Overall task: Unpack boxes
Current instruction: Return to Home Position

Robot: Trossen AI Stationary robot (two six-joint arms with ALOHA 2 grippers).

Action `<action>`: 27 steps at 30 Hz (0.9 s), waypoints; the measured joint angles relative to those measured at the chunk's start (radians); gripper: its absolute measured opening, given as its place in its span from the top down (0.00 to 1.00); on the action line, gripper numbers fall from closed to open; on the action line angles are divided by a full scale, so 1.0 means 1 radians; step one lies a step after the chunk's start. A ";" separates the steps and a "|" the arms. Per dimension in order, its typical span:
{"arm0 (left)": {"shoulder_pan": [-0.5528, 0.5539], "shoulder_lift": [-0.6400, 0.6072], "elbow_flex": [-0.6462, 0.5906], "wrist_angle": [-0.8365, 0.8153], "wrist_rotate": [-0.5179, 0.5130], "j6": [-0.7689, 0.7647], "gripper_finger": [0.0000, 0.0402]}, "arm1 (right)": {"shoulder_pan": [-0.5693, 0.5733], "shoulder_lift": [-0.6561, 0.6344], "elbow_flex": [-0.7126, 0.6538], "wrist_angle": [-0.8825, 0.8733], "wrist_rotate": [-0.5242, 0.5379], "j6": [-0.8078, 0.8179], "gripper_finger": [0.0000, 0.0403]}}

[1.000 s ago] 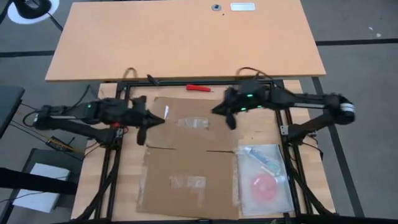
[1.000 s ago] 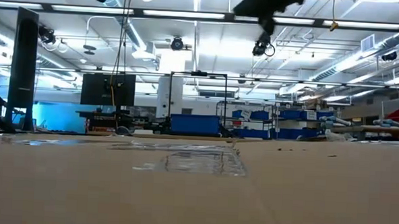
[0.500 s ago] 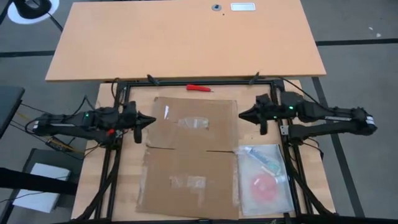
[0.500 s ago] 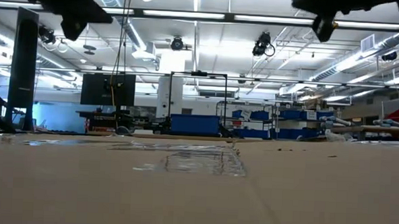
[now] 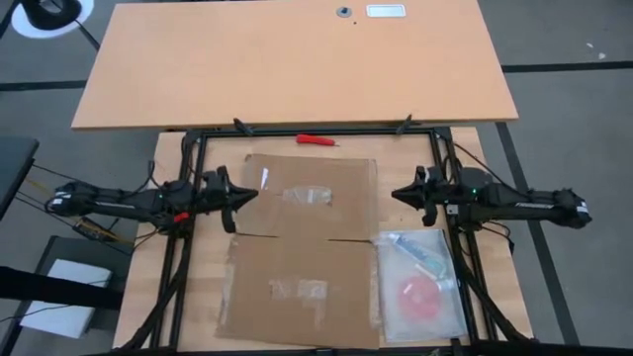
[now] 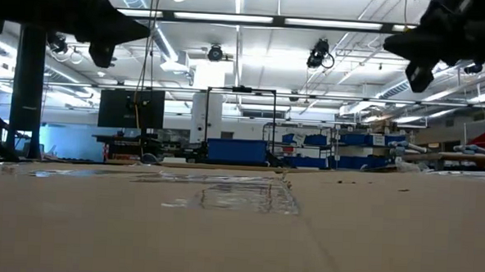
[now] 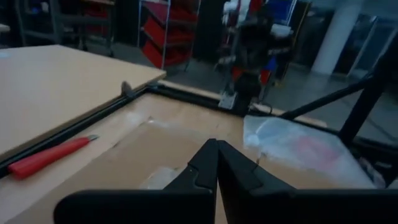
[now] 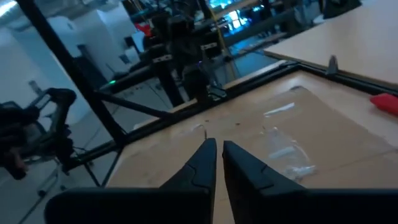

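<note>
The carton [image 5: 302, 247] is seen lying fully flat on the table [image 5: 203, 297], inside the black frame [image 5: 297, 132], with its flaps spread and its tape strips showing; it is set between the two arms. Nothing is seen resting on it; the work on it is judged to be finished. The bag [image 5: 420, 287] is laid just beside its right edge, with something pink inside; a red tool [image 5: 316, 140] is left beyond its far edge, near the frame bar.

The left gripper [image 5: 247, 193] is found at the carton's left edge; its fingers [image 7: 202, 171] are pressed together, and nothing is gripped. The right gripper [image 5: 400, 194] is placed just off the carton's right edge, near the bag's far end; its fingers [image 8: 199, 168] are drawn to a thin slit, and nothing is grasped. In the low view both are shown well above the cardboard and apart from it.

The step in hand is judged to be the retreat to rest. It is best done with each arm drawn straight back toward its own side; height should be held until the frame rails are cleared, so that neither carton nor bag is brushed. The fingers are best left closed, so that no tape edge or flap is caught; the cables at each base should be watched for snagging. Both arms may be folded at once, since no crossing of paths is called for.
</note>
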 joint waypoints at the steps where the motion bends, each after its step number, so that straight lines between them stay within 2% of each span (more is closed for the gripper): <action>1: 0.000 -0.006 -0.016 0.023 0.008 0.000 0.96 | 0.000 -0.019 -0.023 0.015 -0.009 0.000 0.92; 10: 0.000 -0.096 -0.136 0.068 0.121 -0.033 0.96 | 0.000 -0.099 -0.175 0.078 -0.022 0.032 0.93; 14: 0.000 -0.142 -0.197 0.062 0.122 -0.050 0.96 | 0.000 -0.109 -0.230 0.130 -0.057 0.057 0.92; 19: 0.000 -0.224 -0.262 0.066 0.132 -0.067 0.96 | 0.000 -0.107 -0.234 0.129 -0.122 0.068 0.92; 27: 0.000 -0.413 -0.271 -0.092 0.143 -0.020 0.96 | 0.000 -0.105 -0.234 0.106 -0.125 0.097 0.93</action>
